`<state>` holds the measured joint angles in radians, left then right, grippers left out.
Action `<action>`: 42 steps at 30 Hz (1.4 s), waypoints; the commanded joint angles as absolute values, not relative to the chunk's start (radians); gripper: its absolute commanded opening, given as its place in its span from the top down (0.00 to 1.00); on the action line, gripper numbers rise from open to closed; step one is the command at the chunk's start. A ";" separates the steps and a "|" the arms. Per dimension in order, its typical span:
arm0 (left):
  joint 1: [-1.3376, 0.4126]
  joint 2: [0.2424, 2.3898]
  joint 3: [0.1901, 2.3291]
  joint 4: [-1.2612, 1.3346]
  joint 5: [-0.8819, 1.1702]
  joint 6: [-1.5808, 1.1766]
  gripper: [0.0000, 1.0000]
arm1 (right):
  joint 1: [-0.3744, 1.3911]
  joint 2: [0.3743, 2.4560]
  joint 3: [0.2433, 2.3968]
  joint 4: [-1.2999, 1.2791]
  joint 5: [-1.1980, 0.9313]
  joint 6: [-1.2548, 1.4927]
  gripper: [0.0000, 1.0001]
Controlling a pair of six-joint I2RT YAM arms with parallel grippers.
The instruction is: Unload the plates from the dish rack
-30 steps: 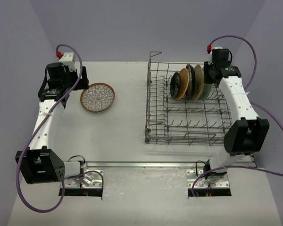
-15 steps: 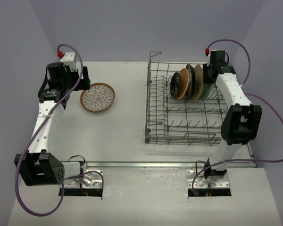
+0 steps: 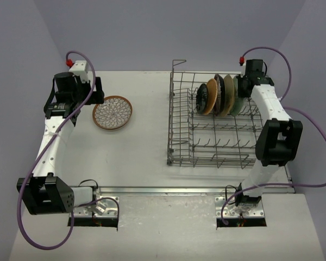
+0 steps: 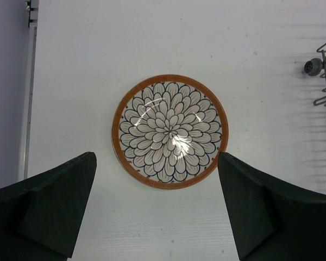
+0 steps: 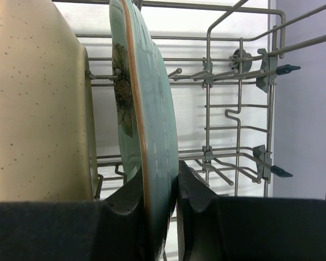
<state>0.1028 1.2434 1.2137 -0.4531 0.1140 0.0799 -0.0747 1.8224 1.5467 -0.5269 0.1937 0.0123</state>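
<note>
1. The pale green plate (image 5: 152,109) stands on edge at the right end of the row, in the upper right part of the rack (image 3: 176,136) in the top view. In the right wrist view its rim runs down between the two fingers of the right gripper (image 5: 162,185), one pad on each face. The gripper looks clenched on that rim, and the plate is not yet lifted from its slot.
2. Just left of it in the row stand a speckled cream plate (image 5: 38,109), then a dark plate, a tan-orange plate (image 3: 211,97) and a black plate (image 3: 202,98), all upright between the tines.
3. One patterned plate (image 4: 170,131), white with dark-outlined petals and an orange rim, lies flat on the bench (image 3: 146,141), in the left half of the top view and well apart from the rack.
4. The left gripper (image 4: 156,157) hangs above that plate with its fingers spread wide, released and holding nothing.
5. Progress, as I judge it: one plate is unloaded and the green one is in hand. The others in the row are left, so the task is early, well under half done.
6. Hard to make out:
   - The plates overlap edge-on in the top view, so the count is uncertain. A dark band between the tan-orange and cream plates may be one dish or more.
   - The right wrist view cuts off the bottom of the green plate, so its seat in the tines is hidden.
   - Only a corner of the rack shows at the right edge of the left wrist view.
</note>
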 commanded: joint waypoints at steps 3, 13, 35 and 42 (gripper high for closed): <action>0.092 1.233 1.246 -0.438 0.165 0.037 0.00 | -0.058 1.703 1.689 -0.545 0.174 -0.023 1.00; 0.083 1.243 1.294 -0.466 0.093 0.041 0.00 | -0.035 1.626 1.802 -0.491 0.299 -0.148 1.00; 0.083 1.172 1.388 -0.440 0.338 0.044 0.00 | 0.083 1.470 1.985 -0.497 0.192 -0.085 1.00; 0.083 1.115 1.368 -0.283 0.865 -0.177 0.00 | 0.081 1.382 1.923 -0.600 -0.415 0.196 1.00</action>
<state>0.0917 1.1563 1.3439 -0.4283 0.5037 -0.0232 0.0741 1.4754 1.9195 -0.6683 0.0264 -0.0234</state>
